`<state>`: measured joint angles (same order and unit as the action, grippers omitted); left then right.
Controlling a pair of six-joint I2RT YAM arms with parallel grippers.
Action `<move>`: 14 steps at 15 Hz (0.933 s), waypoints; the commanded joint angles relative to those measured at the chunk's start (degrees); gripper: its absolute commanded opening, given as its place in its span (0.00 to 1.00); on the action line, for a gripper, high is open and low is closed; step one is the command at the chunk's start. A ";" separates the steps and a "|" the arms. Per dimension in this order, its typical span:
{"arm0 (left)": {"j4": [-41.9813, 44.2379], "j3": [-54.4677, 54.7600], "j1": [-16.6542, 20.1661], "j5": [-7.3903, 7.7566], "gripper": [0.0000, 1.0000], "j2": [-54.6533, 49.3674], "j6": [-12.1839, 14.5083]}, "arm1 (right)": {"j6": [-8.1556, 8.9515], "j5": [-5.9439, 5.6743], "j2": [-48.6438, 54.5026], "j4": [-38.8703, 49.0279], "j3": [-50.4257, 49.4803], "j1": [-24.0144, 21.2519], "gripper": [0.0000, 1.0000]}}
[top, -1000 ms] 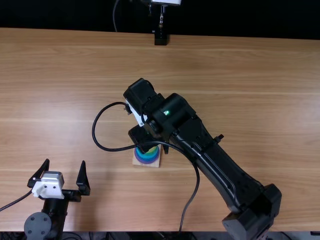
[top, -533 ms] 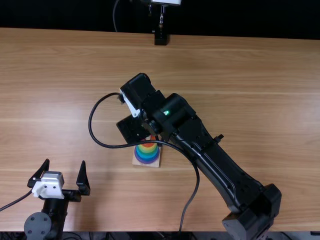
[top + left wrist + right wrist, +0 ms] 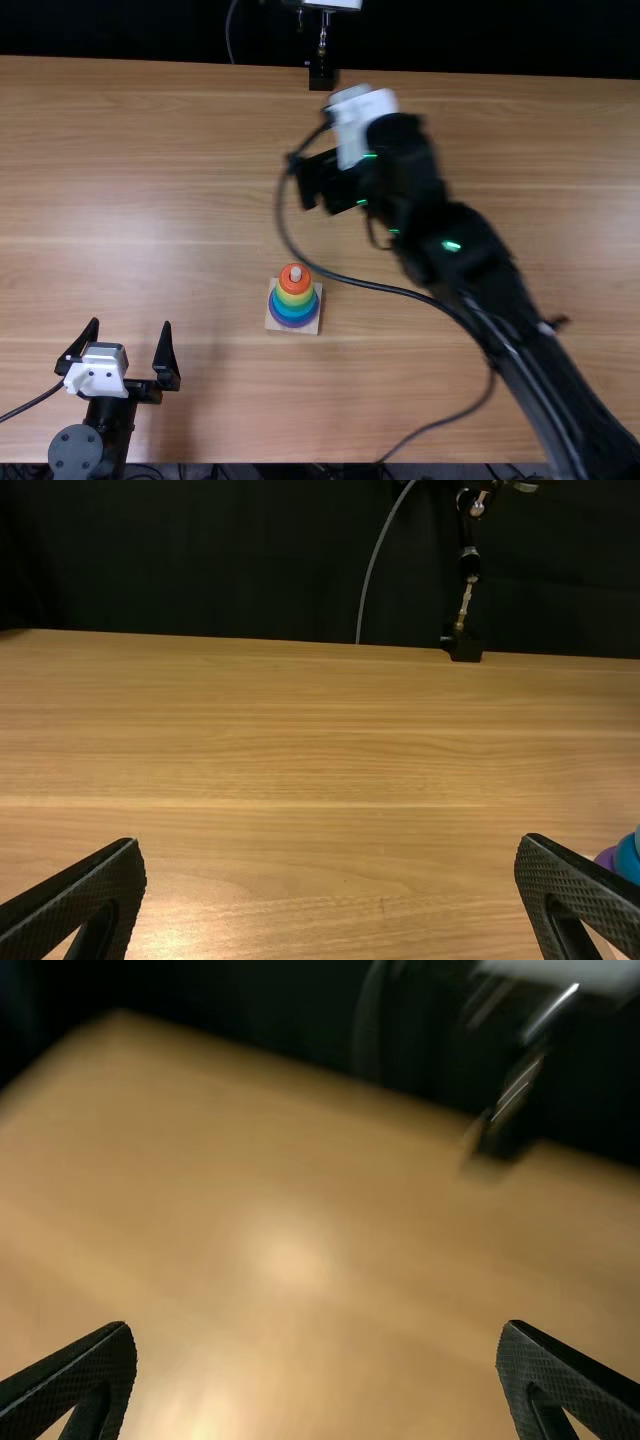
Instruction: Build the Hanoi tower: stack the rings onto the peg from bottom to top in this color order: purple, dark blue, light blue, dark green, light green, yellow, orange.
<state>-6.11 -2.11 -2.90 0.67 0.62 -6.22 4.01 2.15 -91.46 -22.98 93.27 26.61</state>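
Note:
On the wooden base (image 3: pixel 294 328) near the middle of the table stands the ring tower, with the orange ring (image 3: pixel 291 284) topmost around the peg (image 3: pixel 295 273). Below it come yellow and green, then the blue rings and the purple ring (image 3: pixel 288 322). My left gripper (image 3: pixel 120 345) stands open at the lower left, away from the tower; in the left wrist view the left gripper (image 3: pixel 330 895) has nothing between its fingers. Beyond the tower and to its right hangs my right gripper (image 3: pixel 325 190); the right gripper (image 3: pixel 315 1380) is open and holds nothing in the right wrist view.
A black-footed stand (image 3: pixel 322 76) is at the table's far edge. The right arm's cable loops past the tower on its right side. Bare wood of the table (image 3: pixel 130 180) surrounds the tower.
The right arm has moved up the view and to the right, away from the tower, which is now uncovered with its orange ring on top. The left arm has kept still.

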 commanded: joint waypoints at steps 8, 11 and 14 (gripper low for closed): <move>-0.22 2.11 0.70 -0.03 1.00 -0.62 0.42 | -3.48 0.38 40.57 18.60 -37.99 -17.29 1.00; -0.22 2.11 0.70 -0.03 1.00 -0.62 0.42 | -4.75 0.38 57.18 39.58 -60.14 -20.11 1.00; -0.22 2.11 0.70 -0.03 1.00 -0.62 0.42 | -4.75 0.27 73.71 46.97 -74.20 -23.18 1.00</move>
<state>-6.11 -2.11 -2.90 0.64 0.62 -6.24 -0.21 2.11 -19.49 23.40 20.29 4.03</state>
